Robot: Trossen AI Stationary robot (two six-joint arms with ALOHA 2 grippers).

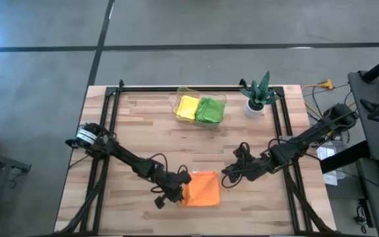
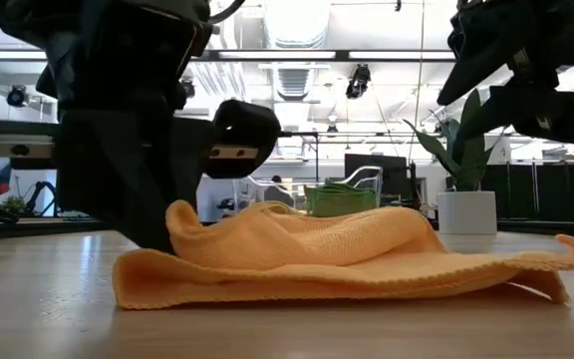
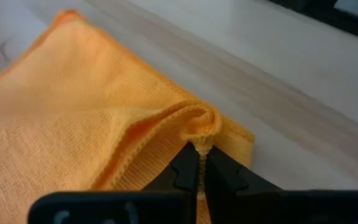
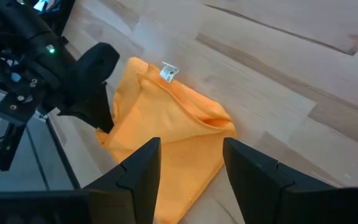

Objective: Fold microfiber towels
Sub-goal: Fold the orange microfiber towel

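An orange towel (image 1: 202, 189) lies folded over on the table near its front edge; it also shows in the low view (image 2: 367, 261) and the right wrist view (image 4: 166, 130). My left gripper (image 1: 177, 193) is at the towel's left edge, shut on it (image 3: 201, 177). My right gripper (image 1: 231, 174) is open and empty just right of the towel, above the table; its fingers stand apart in its wrist view (image 4: 191, 171). A yellow towel (image 1: 188, 106) and green towels (image 1: 210, 110) lie in a clear container at the back. My left gripper pinches a small bunch of the orange towel's hemmed edge (image 3: 202, 132) between its two fingertips (image 3: 184, 169). It comes from the table's left, slanting down. The pinched edge belongs to the upper layer and stands a little raised; the rest of the towel lies slack on the table.
The clear container (image 1: 180, 99) stands at the back middle, and a spiky green plant in a white pot (image 1: 256, 97) to its right. Black frame rails (image 1: 110, 112) run along the table's left, right and far sides. Bare wood lies between the container and the towel.
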